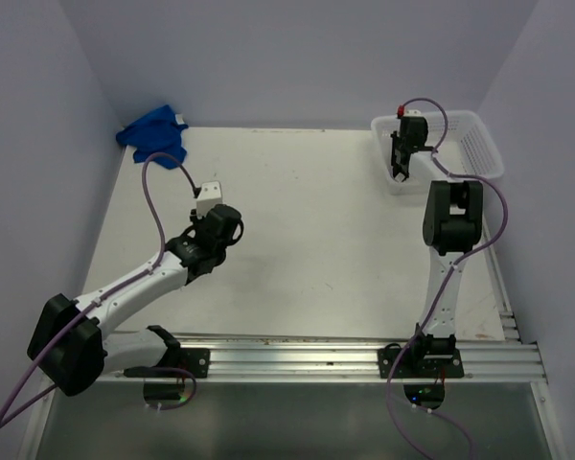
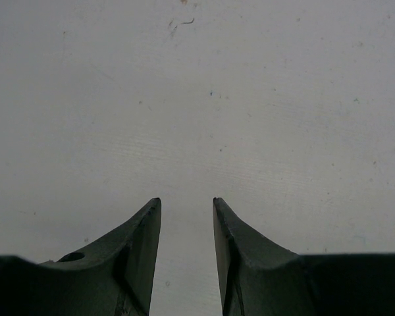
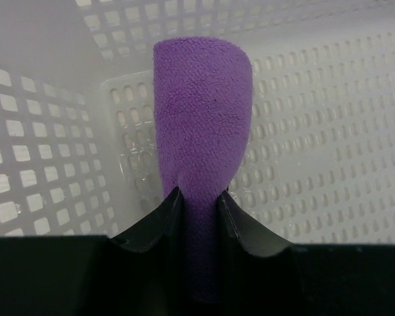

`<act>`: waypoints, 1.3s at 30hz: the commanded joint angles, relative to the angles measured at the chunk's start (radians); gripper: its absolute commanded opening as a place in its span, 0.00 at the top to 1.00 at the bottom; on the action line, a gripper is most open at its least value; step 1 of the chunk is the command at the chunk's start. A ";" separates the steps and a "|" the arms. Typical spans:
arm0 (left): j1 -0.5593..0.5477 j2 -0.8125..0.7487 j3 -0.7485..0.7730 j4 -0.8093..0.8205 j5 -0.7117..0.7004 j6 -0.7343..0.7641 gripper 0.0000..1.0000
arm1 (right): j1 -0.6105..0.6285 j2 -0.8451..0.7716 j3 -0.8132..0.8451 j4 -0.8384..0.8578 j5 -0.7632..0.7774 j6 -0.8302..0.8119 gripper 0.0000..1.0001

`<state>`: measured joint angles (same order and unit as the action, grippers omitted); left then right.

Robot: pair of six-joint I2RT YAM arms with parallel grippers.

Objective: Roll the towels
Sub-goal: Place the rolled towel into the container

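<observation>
Overhead, the right claw reaches into the white mesh basket at 1 o'clock on the tabletop, clamped on the purple towel, apparently rolled and lying on its side. The left claw, half open and empty, hangs over the tabletop. The blue towel lies crumpled at 11 o'clock.

Light is soft, even and diffuse, without glare. Ahead of the left gripper the white table shows fine specks sharply; its dark fingers look underexposed. The purple towel between the right gripper's tips is crisp, the basket mesh beyond softer.
</observation>
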<state>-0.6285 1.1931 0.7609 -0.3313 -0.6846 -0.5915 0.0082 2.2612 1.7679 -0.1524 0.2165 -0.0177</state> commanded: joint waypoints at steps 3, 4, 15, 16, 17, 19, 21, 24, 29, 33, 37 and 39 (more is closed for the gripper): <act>0.009 0.013 0.048 0.003 0.005 0.022 0.59 | 0.003 0.029 0.084 -0.104 0.026 0.010 0.65; 0.007 0.013 0.048 -0.003 0.008 0.022 0.59 | 0.003 0.021 0.084 -0.108 0.027 0.010 0.60; 0.007 -0.043 0.063 -0.017 0.071 0.035 0.58 | 0.004 -0.071 0.024 -0.084 0.044 0.114 0.23; 0.009 -0.052 0.066 -0.028 0.071 0.036 0.58 | 0.004 -0.084 -0.014 -0.064 0.052 0.122 0.22; 0.007 -0.055 0.066 -0.034 0.072 0.035 0.58 | 0.004 -0.107 -0.039 -0.040 0.053 0.128 0.21; 0.009 -0.066 0.071 -0.049 0.074 0.036 0.58 | 0.004 -0.129 -0.102 0.040 0.052 0.134 0.20; 0.007 -0.070 0.069 -0.060 0.076 0.035 0.57 | 0.004 -0.141 -0.119 0.068 0.040 0.145 0.16; 0.007 -0.079 0.066 -0.068 0.071 0.036 0.57 | 0.007 -0.152 -0.137 0.091 0.014 0.156 0.13; 0.007 -0.078 0.061 -0.061 0.083 0.041 0.57 | 0.039 -0.153 -0.157 0.106 0.018 0.156 0.08; 0.007 -0.075 0.061 -0.045 0.088 0.050 0.57 | 0.071 -0.158 -0.180 0.148 0.023 0.151 0.04; 0.007 -0.070 0.060 -0.041 0.089 0.056 0.57 | 0.104 -0.144 -0.157 0.137 0.060 0.144 0.01; 0.007 -0.073 0.060 -0.040 0.092 0.061 0.57 | 0.108 -0.140 -0.148 0.116 0.113 0.153 0.01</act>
<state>-0.6285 1.1332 0.7914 -0.3866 -0.5961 -0.5579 0.1024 2.1719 1.5951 -0.0608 0.2607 0.1211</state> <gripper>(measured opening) 0.430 0.987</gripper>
